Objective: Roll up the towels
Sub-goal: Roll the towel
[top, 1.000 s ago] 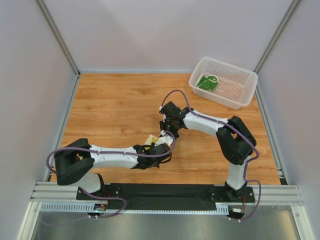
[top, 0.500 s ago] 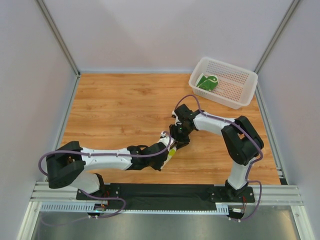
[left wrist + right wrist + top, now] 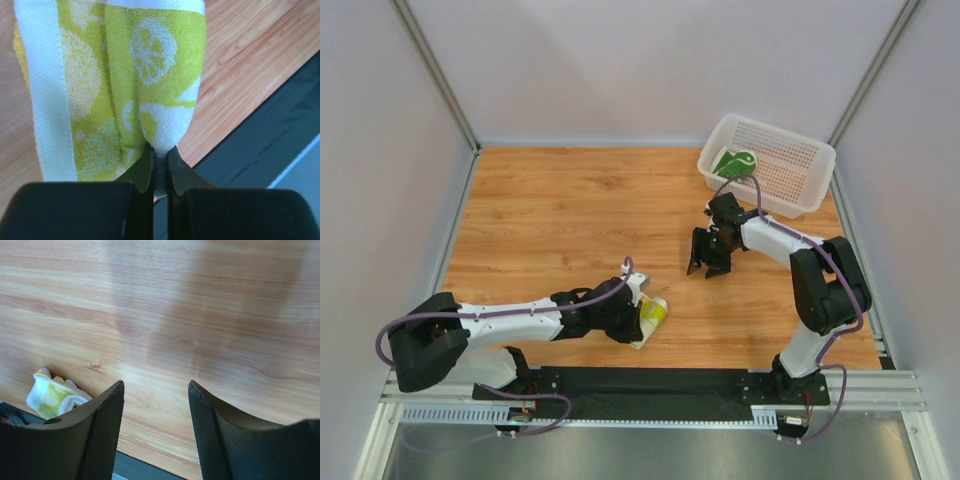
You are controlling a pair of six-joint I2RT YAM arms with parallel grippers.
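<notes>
The left end effector (image 3: pixel 159 156) is clenched on the rolled cream-yellow towel (image 3: pixel 150 75) near the front edge of the bench (image 3: pixel 550 220), while the right end effector (image 3: pixel 156 385) hangs released and empty.

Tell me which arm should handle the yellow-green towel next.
Probably left: the left gripper is shut on the yellow-green towel, while the right gripper hangs open over the table, apart from it.

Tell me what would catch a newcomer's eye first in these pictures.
First, the bundled lime-and-white towel with lemon-slice prints, pinched in the shut left gripper near the near edge of the wooden tabletop. Next, the right gripper, open and empty above the wood right of centre. Last, the white perforated plastic basket in the far right corner, with a dark green towel inside.
</notes>
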